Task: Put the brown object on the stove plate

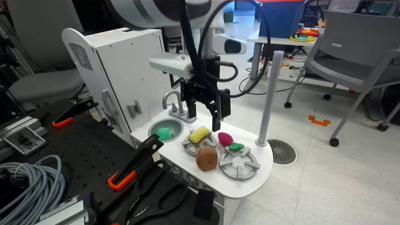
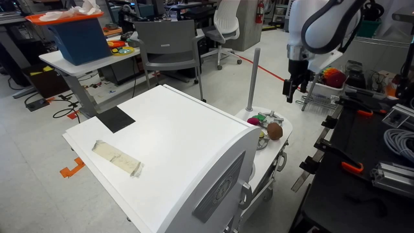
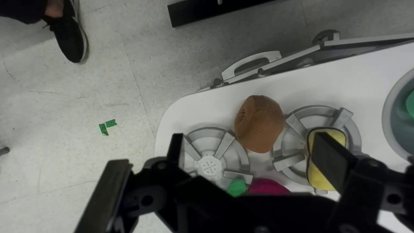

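The brown object [image 1: 206,158] is a rounded brown lump on the white toy-kitchen top, between the two burner discs and close to both. It also shows in an exterior view [image 2: 275,131] and in the wrist view [image 3: 259,124]. The stove plate [image 1: 238,161] is a round grey spoked disc near the rounded end of the top, also in the wrist view [image 3: 209,165]; green leaves overlap its edge. My gripper [image 1: 204,116] is open and empty above the top, pointing down. In the wrist view its fingers [image 3: 250,142] are wide apart, with the brown object seen between them.
A yellow piece [image 1: 199,135] lies on the smaller disc [image 1: 190,149]. A magenta piece [image 1: 225,139] with green leaves lies beside the stove plate. A grey post [image 1: 270,97], a faucet [image 1: 175,100], a sink [image 1: 176,126] and a tall white cabinet [image 1: 134,68] stand around.
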